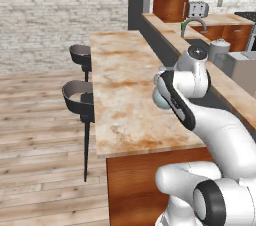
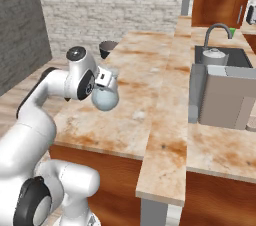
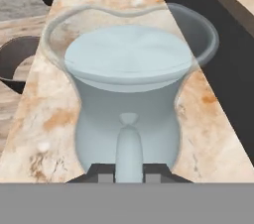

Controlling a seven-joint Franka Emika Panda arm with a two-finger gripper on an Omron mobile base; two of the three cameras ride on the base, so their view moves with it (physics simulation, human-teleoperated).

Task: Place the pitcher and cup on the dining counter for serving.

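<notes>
The pitcher [image 3: 128,94], a pale-blue translucent jug with a flared rim, is in my gripper [image 3: 129,174], which is shut on its side handle. In the right base view the pitcher [image 2: 106,99] hangs tilted at the end of my hand [image 2: 103,81], over the near part of the dining counter [image 2: 145,65]. From the left base its round belly [image 1: 160,101] peeks out behind my forearm, above the beige, rust-stained top [image 1: 120,75]. It does not touch the counter. A sliver of the green cup [image 2: 232,32] shows behind the faucet on the sink counter.
Two black stools [image 1: 79,54] [image 1: 76,97] stand along the dining counter's left side. On the sink counter to the right are a curved faucet [image 2: 218,31], a grey canister [image 2: 214,54] and a large grey box [image 2: 222,95]. A toaster [image 1: 197,9] sits at the back.
</notes>
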